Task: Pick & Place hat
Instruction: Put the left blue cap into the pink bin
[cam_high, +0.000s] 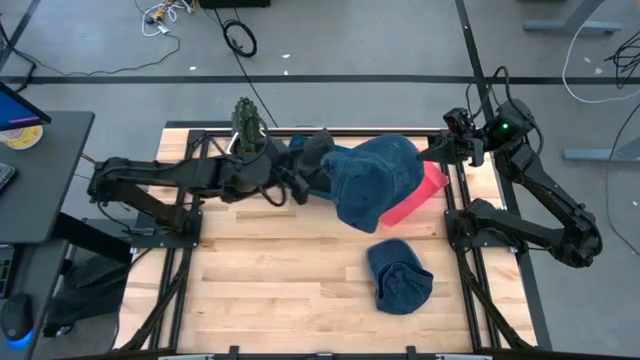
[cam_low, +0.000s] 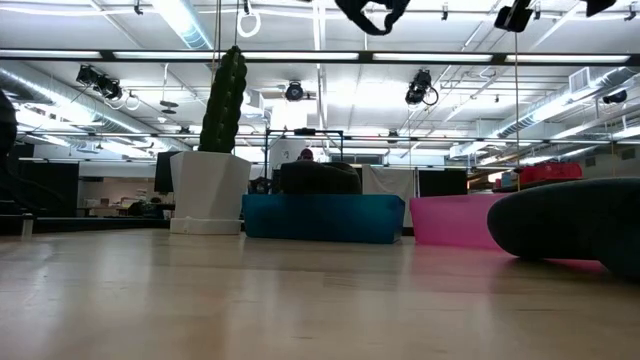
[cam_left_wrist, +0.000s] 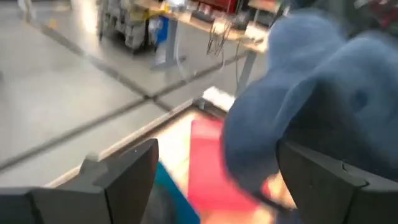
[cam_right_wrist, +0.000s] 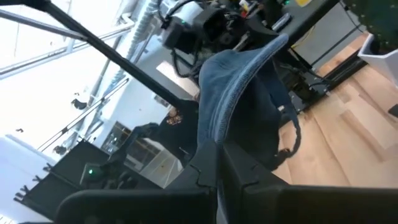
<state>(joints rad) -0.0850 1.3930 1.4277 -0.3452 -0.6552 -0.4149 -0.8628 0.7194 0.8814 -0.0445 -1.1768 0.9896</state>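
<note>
- The left pincer (cam_high: 318, 165) is up over the back of the wooden surface (cam_high: 280, 270), and its two fingers (cam_left_wrist: 127, 180) are spread wide with nothing between them.
- A blue hat (cam_high: 375, 180) hangs right in front of the left pincer, in the air above the pink box (cam_high: 425, 195).
- The right pincer (cam_right_wrist: 217, 165) is pressed together on the edge of that blue hat (cam_right_wrist: 239, 93) and holds it up; it is at the far side of the hat from the left pincer.
- A second blue hat (cam_high: 400, 277) lies flat on the surface, nearer the front edge, well apart from both pincers.
- A teal box (cam_low: 322, 216) sits under the left pincer, just beside the pink box (cam_low: 452, 221).
- A green cactus in a white pot (cam_low: 210, 150) stands by the back edge, beside the left arm.
</note>
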